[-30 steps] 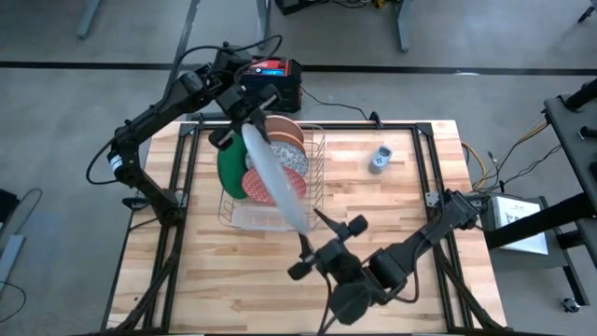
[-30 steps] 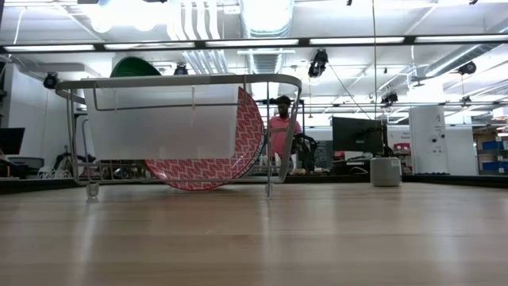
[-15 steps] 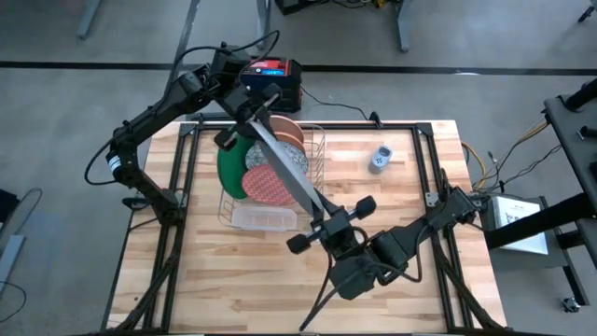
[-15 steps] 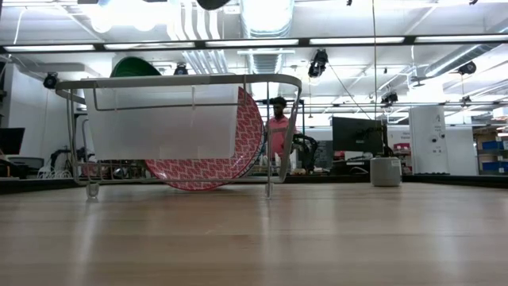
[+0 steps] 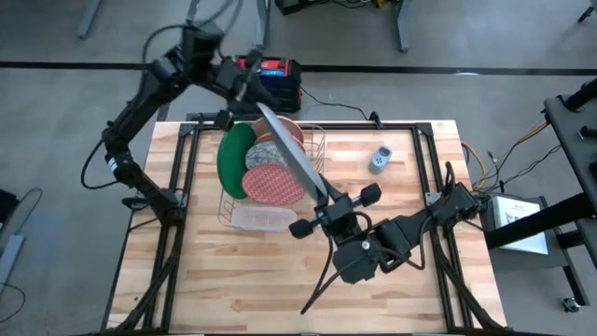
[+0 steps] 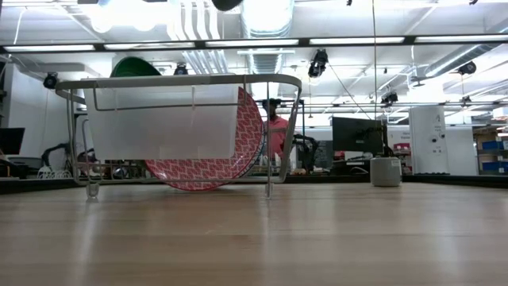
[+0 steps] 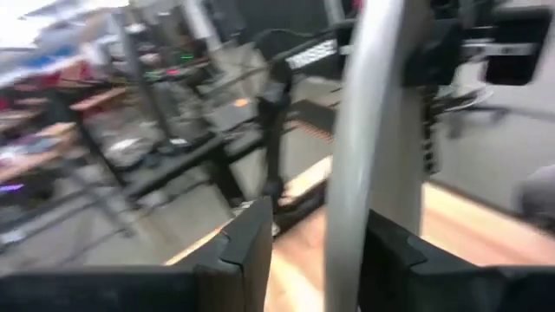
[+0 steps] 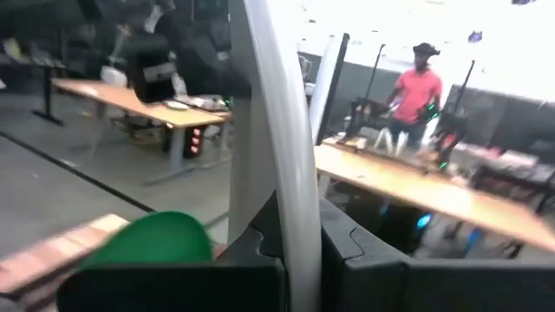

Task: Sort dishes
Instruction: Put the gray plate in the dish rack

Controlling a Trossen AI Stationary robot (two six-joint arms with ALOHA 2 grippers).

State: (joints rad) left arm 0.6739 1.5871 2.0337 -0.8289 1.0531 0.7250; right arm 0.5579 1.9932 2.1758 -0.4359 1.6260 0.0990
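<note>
While the left gripper (image 5: 244, 91) stands parted around the grey plate (image 5: 291, 161), the right gripper (image 5: 328, 207) clamps its edge.

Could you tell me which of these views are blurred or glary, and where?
Left wrist view: smeared throughout, the grey plate a soft streak. Right wrist view: room washed out by glare, the person soft. Low view: ceiling lights glare, but the wire rack reads sharp. High view: evenly lit and clear but for the moving left arm, which is blurred.
</note>
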